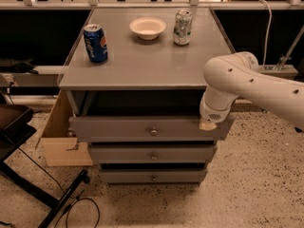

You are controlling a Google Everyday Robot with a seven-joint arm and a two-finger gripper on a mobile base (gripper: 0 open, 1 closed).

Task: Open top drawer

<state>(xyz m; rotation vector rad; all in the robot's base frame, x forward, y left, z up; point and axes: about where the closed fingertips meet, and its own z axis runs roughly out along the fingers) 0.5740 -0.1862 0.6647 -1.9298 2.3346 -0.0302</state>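
The top drawer (118, 128) is the widest grey drawer under the cabinet top, with a small round metal knob (153, 132) at its centre. It stands pulled out a little, with a dark gap showing above its front. My gripper (207, 125) hangs from the white arm at the drawer's right end, at the upper edge of the front, well to the right of the knob.
Two narrower grey drawers (152, 154) sit below. On the cabinet top (142, 61) stand a blue Pepsi can (95, 42), a white bowl (147, 27) and a silver can (182, 27). A cardboard box (59, 132) and a black stand (14, 127) are at the left.
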